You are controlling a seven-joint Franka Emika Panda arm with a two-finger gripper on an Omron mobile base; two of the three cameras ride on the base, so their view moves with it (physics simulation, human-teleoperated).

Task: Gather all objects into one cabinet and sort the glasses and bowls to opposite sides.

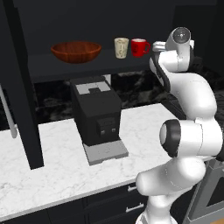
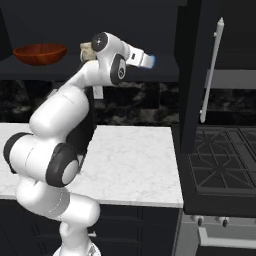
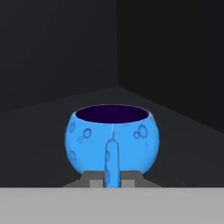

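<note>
gripping blue mug handle, claw closed, inside cabinet

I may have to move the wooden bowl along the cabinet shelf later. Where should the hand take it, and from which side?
Probably by the rim. The wooden bowl is wide, shallow and upright, too broad to span, so pinching one wall from above, one finger inside and one outside, suits it. Take the front edge facing the open cabinet: the cream cup stands to its right.

Wooden bowl sits on the cabinet shelf.
</note>
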